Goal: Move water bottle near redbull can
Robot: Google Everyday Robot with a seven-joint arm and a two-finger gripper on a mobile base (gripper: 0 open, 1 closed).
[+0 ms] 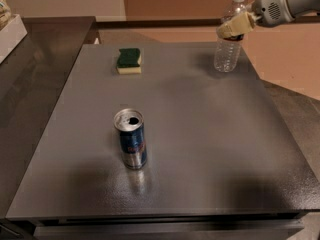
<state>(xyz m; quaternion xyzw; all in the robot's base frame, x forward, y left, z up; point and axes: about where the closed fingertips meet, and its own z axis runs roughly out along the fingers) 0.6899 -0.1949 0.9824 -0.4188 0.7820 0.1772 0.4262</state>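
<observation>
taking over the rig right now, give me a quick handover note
Gripper: up against the upper part of the water bottle, at the far right of the table. It has a hold.
Water bottle: upright, base just off the table, far from the can.
Redbull can: upright, front centre-left, untouched.
Sponge: far left, off the likely path.
Done: gripper is at the bottle.
Left: carry the bottle across to the front, and set it upright beside the can without knocking it.
</observation>
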